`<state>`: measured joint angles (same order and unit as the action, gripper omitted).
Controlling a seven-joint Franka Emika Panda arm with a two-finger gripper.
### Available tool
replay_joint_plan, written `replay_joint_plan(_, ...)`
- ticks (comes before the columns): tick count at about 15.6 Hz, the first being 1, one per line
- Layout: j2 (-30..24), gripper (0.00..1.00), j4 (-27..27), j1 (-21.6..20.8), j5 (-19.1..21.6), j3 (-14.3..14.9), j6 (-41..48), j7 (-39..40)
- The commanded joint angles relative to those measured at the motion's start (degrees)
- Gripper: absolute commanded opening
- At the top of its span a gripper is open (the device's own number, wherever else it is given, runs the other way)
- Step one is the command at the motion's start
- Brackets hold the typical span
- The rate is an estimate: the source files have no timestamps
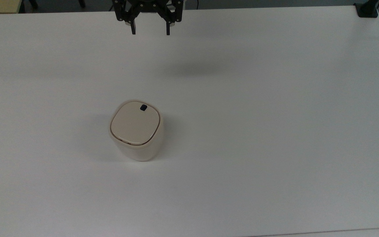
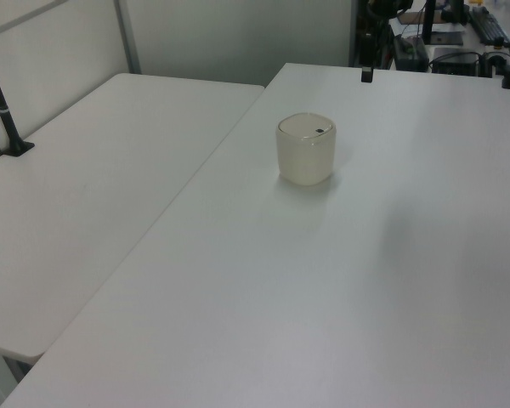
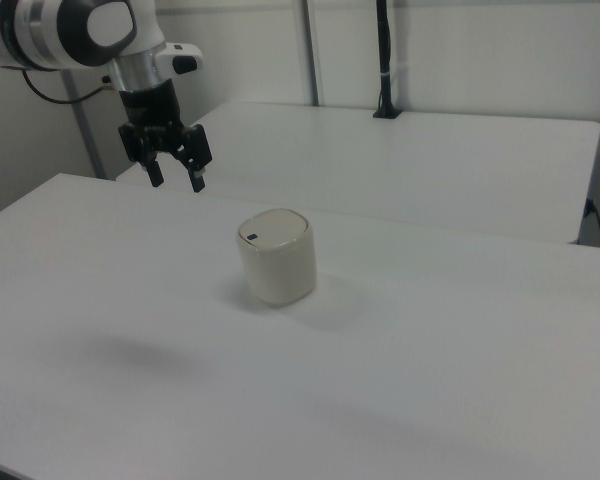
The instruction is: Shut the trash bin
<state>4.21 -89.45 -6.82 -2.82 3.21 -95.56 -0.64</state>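
Note:
The cream-beige trash bin (image 1: 137, 130) stands upright on the white table (image 1: 258, 115), its flat lid (image 1: 135, 122) lying down flush in the rim with a small dark square mark near the far edge. It also appears as the trash bin (image 2: 306, 150) in the left view and the trash bin (image 3: 277, 256) in the right view. My black gripper (image 1: 150, 32) hangs in the air at the table's far edge, well apart from the bin, open with nothing between its fingers. The right view shows the gripper (image 3: 177, 180) up and to the left of the bin.
A second white table (image 2: 85, 187) adjoins on the left view's left, with a black pole clamped at its edge (image 2: 4, 110). A black clamp (image 1: 367, 10) sits at the top view's far right corner. Equipment stands behind the table (image 2: 442, 42).

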Motion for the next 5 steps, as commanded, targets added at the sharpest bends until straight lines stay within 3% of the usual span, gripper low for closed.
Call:
replay_joint_plan(1,-1.31,1.0,-1.26,0.4,-0.96,-0.58,0.63,0.82)
replay_joint_plan(5,-1.39,1.0,-1.17,0.4,-0.96,-0.58,0.9,0.73)
